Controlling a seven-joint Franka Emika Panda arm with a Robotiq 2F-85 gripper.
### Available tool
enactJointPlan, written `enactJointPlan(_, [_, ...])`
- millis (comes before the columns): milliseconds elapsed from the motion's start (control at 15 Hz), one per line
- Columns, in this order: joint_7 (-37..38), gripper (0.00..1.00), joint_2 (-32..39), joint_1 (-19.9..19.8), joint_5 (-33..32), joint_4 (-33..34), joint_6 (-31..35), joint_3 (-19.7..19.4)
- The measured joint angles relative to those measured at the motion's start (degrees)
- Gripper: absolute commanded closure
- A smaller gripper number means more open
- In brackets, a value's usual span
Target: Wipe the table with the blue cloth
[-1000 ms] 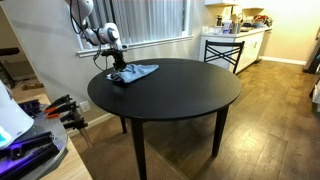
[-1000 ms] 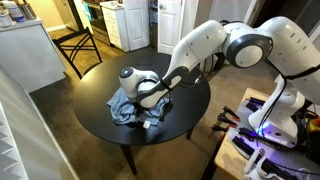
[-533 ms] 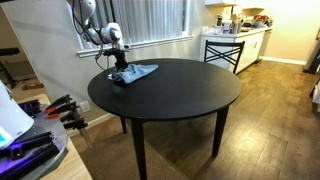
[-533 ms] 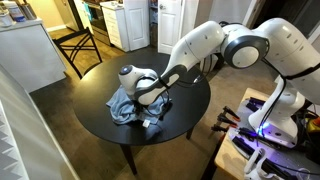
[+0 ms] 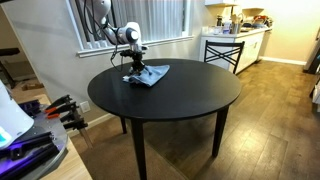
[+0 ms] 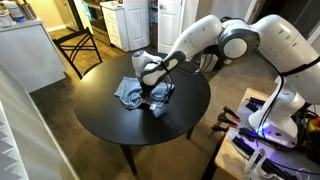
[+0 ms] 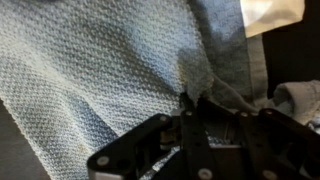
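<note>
The blue cloth (image 5: 146,74) lies crumpled on the round black table (image 5: 190,95) near its far edge; it also shows in an exterior view (image 6: 142,94). My gripper (image 5: 136,70) points straight down onto the cloth, and it also shows in an exterior view (image 6: 150,92). In the wrist view the cloth (image 7: 90,70) fills the frame as a woven blue-grey weave, and my gripper (image 7: 190,103) has its fingers together with a fold of cloth pinched between them.
A black metal chair (image 5: 223,50) stands beyond the table by a kitchen counter (image 5: 240,35). A side table with tools (image 5: 40,125) stands near the front. A window with blinds (image 5: 150,20) is behind the arm. The side table (image 6: 265,140) stands by the robot base.
My gripper has dragged the blue cloth across the table, rightward in one exterior view and farther from the near edge in the other. The cloth moved along with it.
</note>
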Motion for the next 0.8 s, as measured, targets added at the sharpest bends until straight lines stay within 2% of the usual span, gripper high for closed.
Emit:
enactJointPlan(400, [0.18, 0.98, -1.21, -8.02, 5.99, -3.33, 6.34, -1.47])
enactJointPlan(800, [0.22, 0.98, -5.48, -15.46, 14.36, -13.92, 19.23, -2.35])
